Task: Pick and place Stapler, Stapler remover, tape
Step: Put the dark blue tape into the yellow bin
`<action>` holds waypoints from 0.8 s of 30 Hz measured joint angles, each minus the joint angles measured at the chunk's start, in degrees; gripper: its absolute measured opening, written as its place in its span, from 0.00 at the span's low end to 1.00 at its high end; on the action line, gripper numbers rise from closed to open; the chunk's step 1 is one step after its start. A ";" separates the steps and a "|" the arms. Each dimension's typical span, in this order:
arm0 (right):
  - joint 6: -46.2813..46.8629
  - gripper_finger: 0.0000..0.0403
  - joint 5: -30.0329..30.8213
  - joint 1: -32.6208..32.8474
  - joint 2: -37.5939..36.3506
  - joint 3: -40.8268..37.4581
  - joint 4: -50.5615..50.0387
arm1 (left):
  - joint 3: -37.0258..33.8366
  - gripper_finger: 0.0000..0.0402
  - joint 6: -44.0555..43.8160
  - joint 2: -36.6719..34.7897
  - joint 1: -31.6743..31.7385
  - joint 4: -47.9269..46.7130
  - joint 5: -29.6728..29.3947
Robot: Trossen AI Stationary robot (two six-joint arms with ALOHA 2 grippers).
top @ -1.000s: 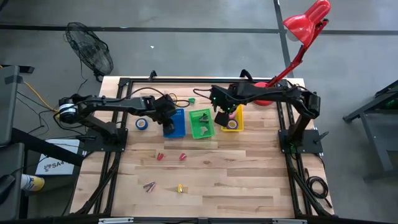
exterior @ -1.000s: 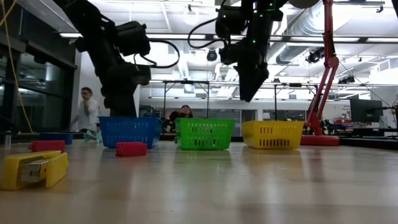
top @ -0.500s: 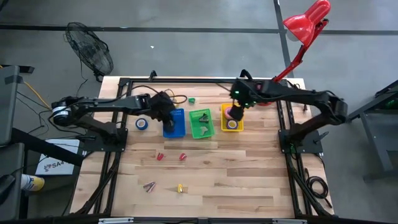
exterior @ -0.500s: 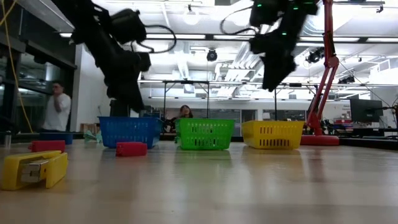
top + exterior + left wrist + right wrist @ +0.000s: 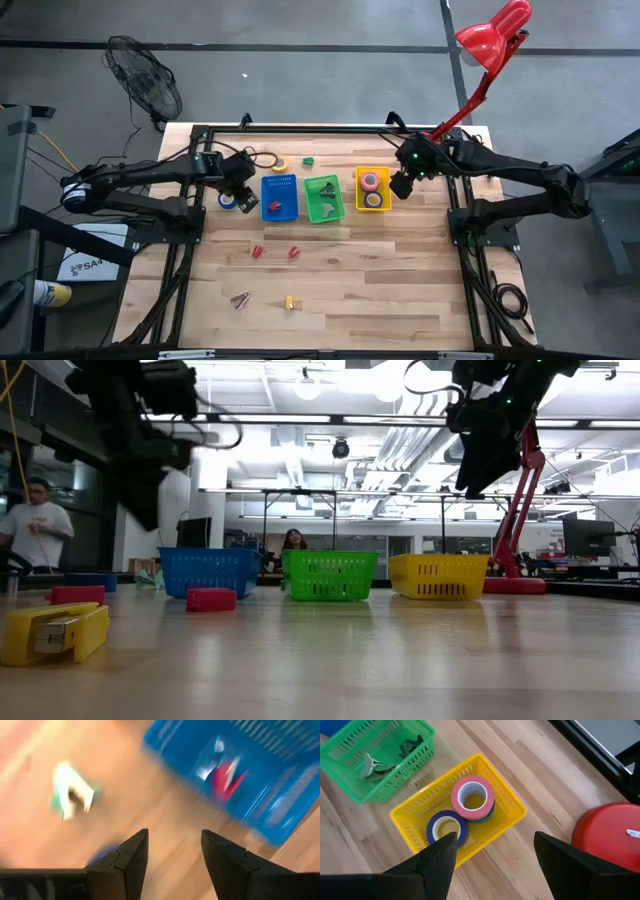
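My left gripper (image 5: 242, 188) hangs open and holds nothing, just left of the blue bin (image 5: 280, 197), in which a red stapler (image 5: 227, 775) lies. A blue tape roll (image 5: 229, 199) lies flat on the table below it. My right gripper (image 5: 495, 840) is open with nothing in it, just right of the yellow bin (image 5: 372, 189), which holds a pink tape roll (image 5: 472, 795) and a blue one (image 5: 446, 827). The green bin (image 5: 375, 750) holds dark stapler removers (image 5: 385, 760). Two red staplers (image 5: 257, 251) and a yellow stapler (image 5: 289, 302) lie on the near table.
A red lamp base (image 5: 610, 835) stands right of the yellow bin, its arm rising over the table's far right corner. A green-and-white object (image 5: 72, 800) lies left of the blue bin. A person (image 5: 35, 525) stands beyond the table's left.
My left gripper has left the blue bin, going toward the table's left edge and rising. My right gripper has travelled from between the green and yellow bins toward the table's right edge, past the yellow bin.
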 joint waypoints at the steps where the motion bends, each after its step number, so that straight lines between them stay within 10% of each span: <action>1: 0.00 0.64 0.00 0.00 -0.34 -0.04 -0.09 | -0.01 0.45 -1.39 0.00 0.00 -2.64 0.00; 24: -2.91 0.64 -0.90 0.00 -0.68 -0.04 -0.26 | -0.07 0.45 -9.38 8.74 0.00 -11.25 -0.78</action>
